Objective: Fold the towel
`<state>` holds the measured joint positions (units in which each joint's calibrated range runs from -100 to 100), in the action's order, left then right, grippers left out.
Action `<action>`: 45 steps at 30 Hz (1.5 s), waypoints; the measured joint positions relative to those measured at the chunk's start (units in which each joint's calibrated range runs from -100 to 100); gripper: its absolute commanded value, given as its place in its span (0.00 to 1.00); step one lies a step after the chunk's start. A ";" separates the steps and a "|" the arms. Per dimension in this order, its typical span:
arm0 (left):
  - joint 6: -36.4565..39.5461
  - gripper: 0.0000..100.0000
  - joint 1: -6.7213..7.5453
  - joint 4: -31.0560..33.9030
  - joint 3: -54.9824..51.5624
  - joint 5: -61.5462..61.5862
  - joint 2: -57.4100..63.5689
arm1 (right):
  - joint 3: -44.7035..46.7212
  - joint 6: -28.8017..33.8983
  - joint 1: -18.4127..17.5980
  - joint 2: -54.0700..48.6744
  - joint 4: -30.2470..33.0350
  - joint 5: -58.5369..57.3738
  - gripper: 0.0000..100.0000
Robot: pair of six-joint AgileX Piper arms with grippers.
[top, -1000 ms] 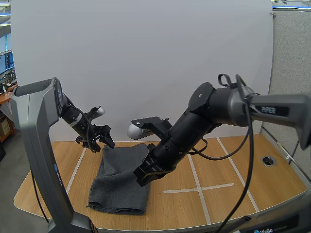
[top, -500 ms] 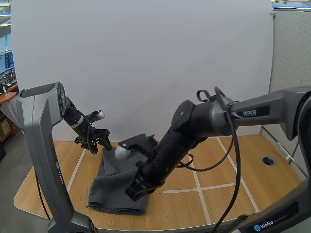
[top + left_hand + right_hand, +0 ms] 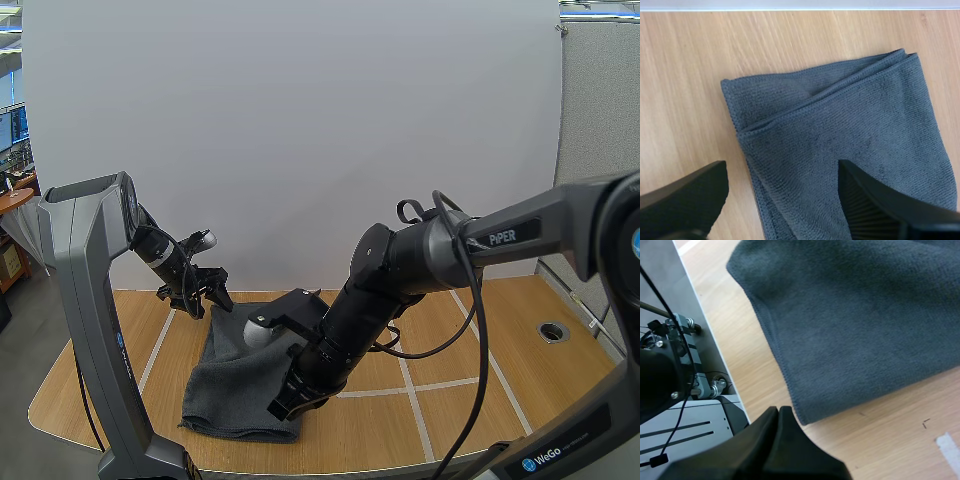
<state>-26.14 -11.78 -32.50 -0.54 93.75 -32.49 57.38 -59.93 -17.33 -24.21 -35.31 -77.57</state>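
A dark grey towel [image 3: 240, 380] lies folded into a long strip on the left half of the wooden table [image 3: 480, 410]. My left gripper [image 3: 210, 296] hovers over the towel's far end, and the left wrist view has its fingers [image 3: 880, 210] standing wide apart and open above the layered far edge of the towel [image 3: 850, 130]. My right gripper [image 3: 284, 406] is low at the towel's near right corner. Its fingers lie together as one dark wedge, shut on nothing [image 3: 778, 413], just off the hemmed corner of the towel [image 3: 855, 315].
White tape lines [image 3: 408, 388] cross the table right of the towel. A round cable hole [image 3: 552, 331] sits near the right edge. The table's front edge [image 3: 715, 345] and the left arm's base [image 3: 670, 375] lie close to the right gripper.
My right arm has swung down, from over the towel's right edge to its near right corner. The left gripper has barely shifted. The towel lies as before.
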 measured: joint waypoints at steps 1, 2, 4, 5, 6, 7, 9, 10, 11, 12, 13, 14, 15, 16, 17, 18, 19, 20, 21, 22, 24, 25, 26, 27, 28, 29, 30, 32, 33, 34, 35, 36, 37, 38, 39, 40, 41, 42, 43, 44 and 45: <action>0.00 1.00 0.00 0.00 0.00 0.00 0.00 | 0.11 -0.09 0.00 0.35 0.15 0.47 0.00; 0.00 1.00 0.00 0.00 0.00 0.00 0.00 | 0.26 -0.18 0.00 1.09 0.23 1.37 0.00; 0.00 1.00 0.00 0.00 0.00 0.00 0.00 | 0.26 -1.01 0.00 3.95 0.23 5.47 0.00; 0.00 1.00 0.00 0.00 0.00 0.00 0.00 | 0.26 -1.74 0.00 5.04 0.23 8.06 0.00; 0.00 1.00 0.00 0.00 0.00 0.00 0.00 | 0.26 -2.22 0.00 5.53 -0.13 8.90 0.00; 0.00 1.00 0.00 0.00 0.00 0.00 0.00 | 0.26 -3.21 0.00 6.72 -0.87 10.26 0.00; -0.02 1.00 0.00 0.00 0.00 0.00 0.00 | 0.26 -5.79 0.00 9.46 -3.30 12.35 0.00; -0.12 1.00 0.00 0.00 0.00 0.00 0.00 | 0.26 -6.53 0.00 10.24 -3.93 13.02 0.00; -0.11 1.00 0.00 0.00 0.00 0.00 0.00 | 0.26 -7.48 0.00 11.39 -4.93 13.96 0.00; -0.11 1.00 0.00 0.00 0.00 0.00 0.00 | 0.26 -7.78 0.00 12.14 -5.34 14.66 0.00; -0.11 1.00 0.00 0.00 0.00 0.00 0.00 | 0.26 -8.60 0.00 13.56 -5.99 16.44 0.00; -0.11 1.00 0.00 0.00 0.00 0.00 0.00 | 0.26 -9.40 0.00 15.19 -6.60 17.92 0.00; -0.11 1.00 0.00 0.00 0.00 -0.06 0.00 | 0.26 -10.25 0.00 16.59 -7.39 18.96 0.00; -0.11 1.00 0.00 0.00 0.00 -0.24 0.00 | 0.26 -11.69 0.00 18.56 -8.83 19.84 0.00; -0.11 1.00 0.00 0.00 0.00 -0.64 0.00 | 0.26 -12.22 0.00 19.17 -9.39 20.25 0.00; -0.11 1.00 0.00 0.00 0.00 -0.79 0.00 | 0.26 -12.60 0.00 19.72 -9.88 20.45 0.00; -0.11 1.00 0.06 0.00 0.00 -0.86 0.00 | 0.26 -12.92 0.00 19.88 -10.05 20.62 0.00; -0.11 1.00 0.06 0.00 0.00 -1.02 0.00 | 0.26 -13.16 0.00 20.15 -10.44 20.62 0.00; -0.11 0.98 0.06 0.00 0.00 -1.07 0.00 | 0.26 -13.73 0.00 20.62 -10.94 20.76 0.00; -0.11 0.95 0.06 0.00 0.00 -1.25 0.00 | 0.26 -14.17 0.00 21.18 -11.72 20.76 0.00; -0.11 0.87 0.06 0.00 0.00 -1.23 0.00 | 0.26 -14.57 0.00 21.18 -11.95 20.76 0.00; -0.11 0.82 0.06 0.00 0.00 -1.23 0.00 | 0.26 -14.76 0.00 21.28 -12.05 20.76 0.00; -0.11 0.79 0.06 0.00 0.00 -1.23 0.00 | 0.26 -14.76 0.00 21.28 -12.05 20.76 0.00; -0.11 0.76 0.06 0.00 0.00 -1.23 0.00 | 0.26 -14.86 0.00 21.28 -12.28 20.76 0.00; -0.11 0.74 0.06 0.00 0.00 -1.23 0.00 | 0.26 -14.97 0.00 21.28 -12.28 20.76 0.00; -0.11 0.74 0.06 0.00 0.00 -1.23 0.00 | 0.26 -14.97 0.00 21.28 -12.28 20.76 0.00; -0.11 0.74 0.06 0.00 0.00 -1.23 0.00 | 0.26 -15.06 0.00 21.28 -12.28 20.76 0.00; -0.11 0.74 0.06 0.00 0.00 -1.38 0.00 | 0.26 -15.06 0.00 21.28 -12.28 20.76 0.00; -0.11 0.74 0.06 0.00 0.00 -1.29 0.00 | 0.26 -15.06 0.00 21.28 -12.28 20.76 0.00; -0.11 0.72 0.06 0.00 0.00 -1.52 0.00 | 0.26 -15.06 0.00 21.28 -12.28 20.76 0.00; -0.11 0.69 0.06 0.00 0.00 -1.83 -0.04 | 0.26 -15.06 0.00 21.28 -12.28 20.76 0.00; -0.11 0.65 0.06 -0.05 0.00 -1.88 -0.28 | 0.26 -15.06 0.00 21.28 -12.28 20.76 0.00; -0.11 0.60 0.06 -0.16 0.00 -1.88 -0.62 | 0.26 -15.06 0.00 21.41 -12.28 20.76 0.00; -0.11 0.56 0.06 -0.14 0.00 -1.88 -1.13 | 0.26 -15.06 0.00 21.41 -12.28 20.76 0.00; -0.11 0.53 0.06 -0.14 0.00 -1.88 -1.49 | 0.26 -15.06 0.00 21.41 -12.28 20.76 0.00; -0.11 0.51 0.06 -0.28 0.00 -1.88 -2.05 | 0.26 -15.06 0.00 21.41 -12.39 20.76 0.00; -0.21 0.51 0.06 -0.36 0.00 -1.95 -2.54 | 0.26 -15.06 0.00 21.41 -12.39 20.76 0.00; -0.21 0.51 0.06 -0.49 0.00 -2.11 -2.70 | 0.26 -15.06 0.00 21.41 -12.39 20.76 0.00; -0.21 0.51 0.06 -0.67 0.00 -2.32 -2.70 | 0.26 -15.06 0.00 21.41 -12.39 20.76 0.00; -0.30 0.51 0.06 -0.76 0.15 -2.52 -2.82 | 0.26 -15.06 0.00 21.41 -12.39 20.76 0.00; -0.42 0.51 0.06 -0.93 0.58 -2.52 -2.82 | 0.26 -15.06 0.00 21.41 -12.39 20.76 0.00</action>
<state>-26.57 -11.73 -33.43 0.04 91.23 -35.31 57.64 -74.99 -17.33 -2.80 -47.69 -56.80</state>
